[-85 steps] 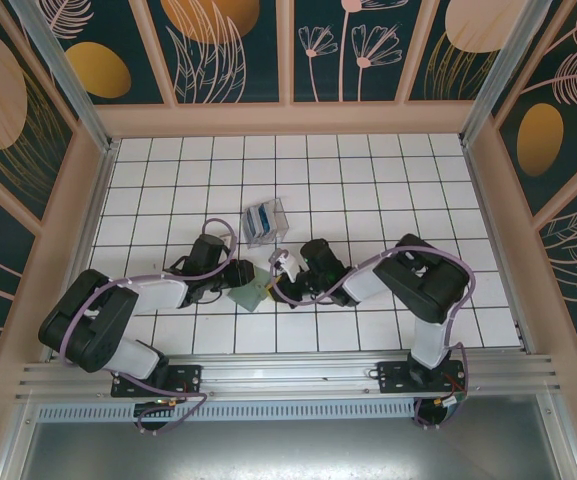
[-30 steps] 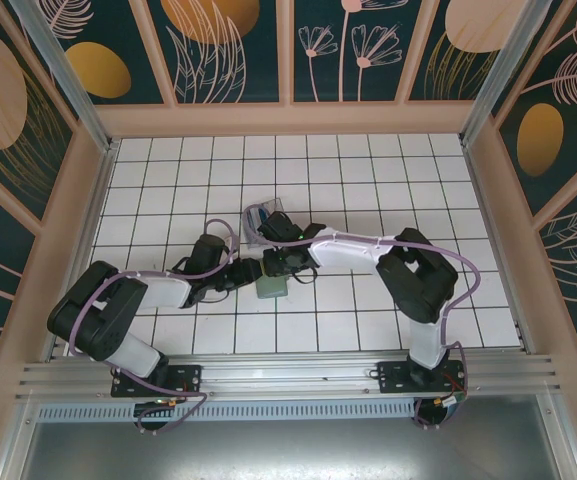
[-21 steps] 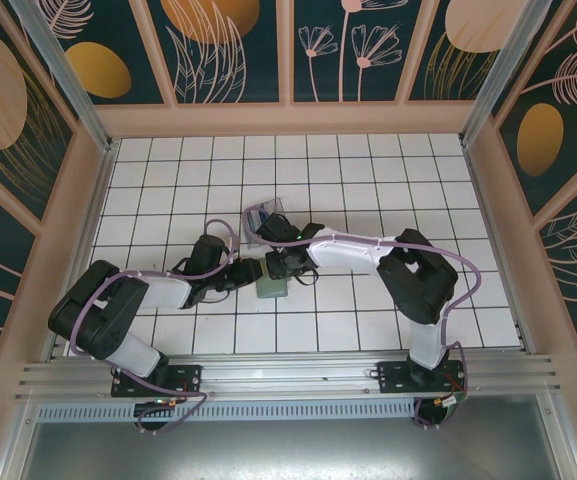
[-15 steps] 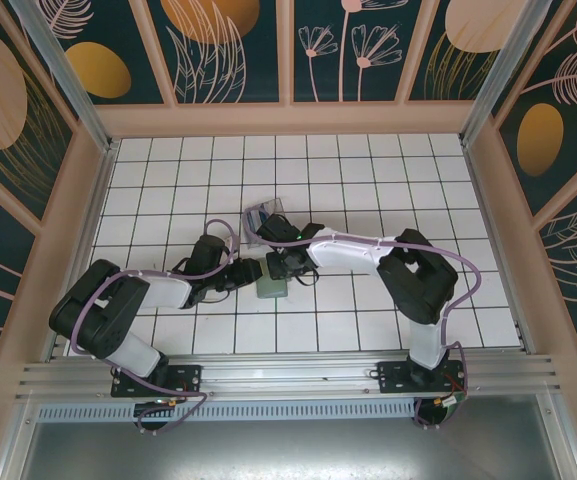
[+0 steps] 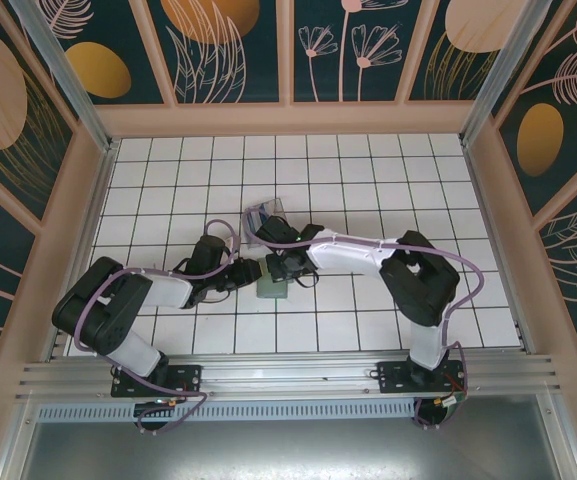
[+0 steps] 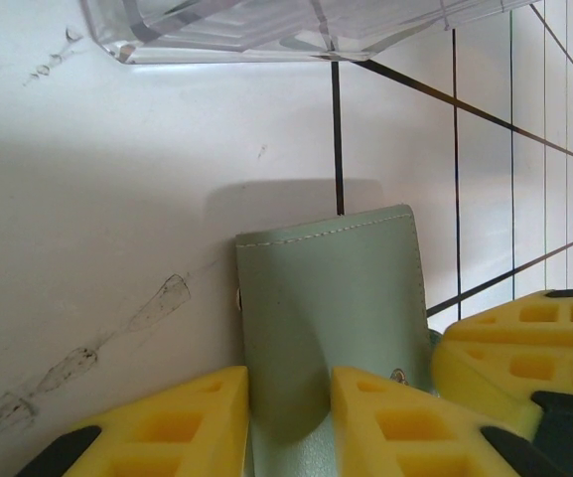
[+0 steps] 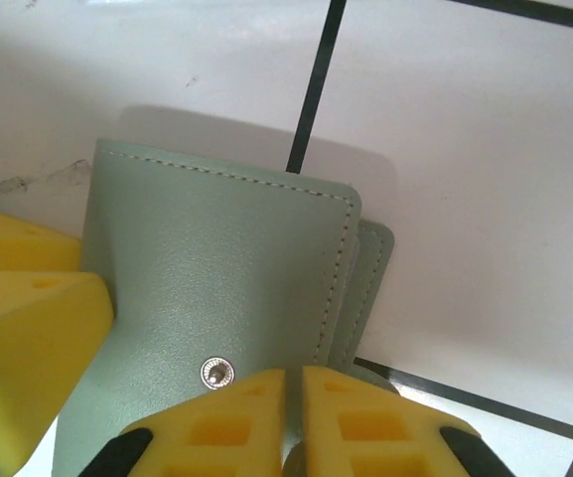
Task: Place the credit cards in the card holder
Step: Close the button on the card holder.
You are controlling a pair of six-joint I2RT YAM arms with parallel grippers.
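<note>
Green card holder [image 6: 331,288] sits on the worktop at left hand's open fingers.

The sage-green folding card holder [image 7: 226,278] looks like matt, finely grained leather with stitched edges and a shiny metal snap [image 7: 216,373]. On the left end effector [image 6: 288,407], the yellow pads [image 6: 182,422] look like matt plastic. The white gridded worktop [image 6: 97,199] is smooth but scuffed; the clear box [image 6: 266,25] is glossy plastic.

The bottom of the card holder [image 6: 331,308] is hiding behind the yellow fingers [image 6: 182,422] of the left end effector [image 6: 288,417] and running off the picture's bottom edge. The clear box [image 6: 266,25] is getting cut off at the top edge. From above, the blue things in that box are looking too small to tell.
</note>
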